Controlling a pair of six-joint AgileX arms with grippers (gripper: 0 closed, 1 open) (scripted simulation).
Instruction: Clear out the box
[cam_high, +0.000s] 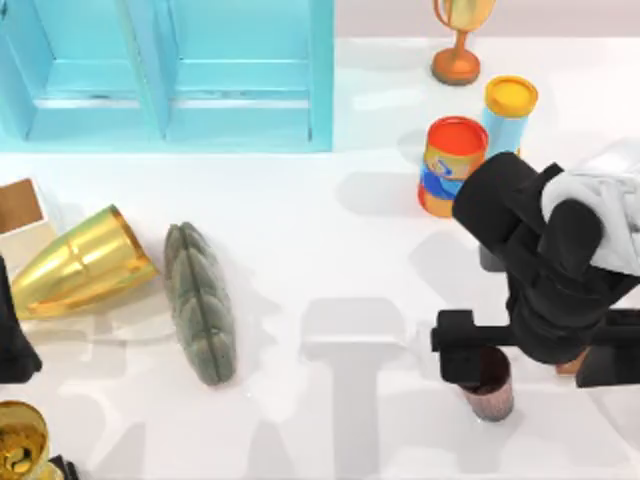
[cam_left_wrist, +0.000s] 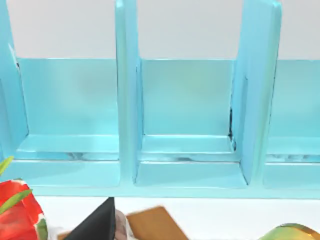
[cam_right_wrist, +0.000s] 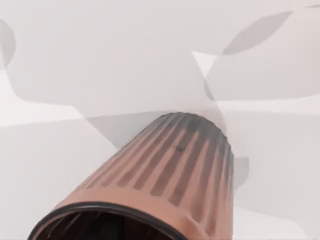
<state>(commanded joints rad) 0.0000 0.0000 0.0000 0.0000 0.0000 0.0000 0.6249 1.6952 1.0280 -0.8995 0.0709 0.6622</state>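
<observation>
Brown cardboard lining catches the eye at the far left edge of the table: the small square white-walled box (cam_high: 20, 210) sits there with its brown inside showing bare in the top view. Just beside it a shiny gold metal cup (cam_high: 82, 265) lies tipped on its side, mouth away from the box. The left arm (cam_high: 12, 345) hangs at that same left edge, near the box. In its wrist view the left gripper (cam_left_wrist: 98, 224) shows dark beside the brown panel, and I cannot tell whether the pincer is apart or together. Behind stands the big turquoise shelf unit (cam_high: 165, 75), its bays open.

Next comes a long grey-green ridged pod (cam_high: 200, 305), and then a wide stretch of open white table (cam_high: 330, 250) across the middle.

On the right, a red-lidded can with a yellow and blue label (cam_high: 452, 165) stands touching a yellow-lidded pale blue can (cam_high: 510, 105). The right arm reaches in from the right edge, its right gripper (cam_high: 480, 365) directly over an upright brown ribbed cup (cam_high: 492, 392). Clamped or apart, I cannot tell.
</observation>
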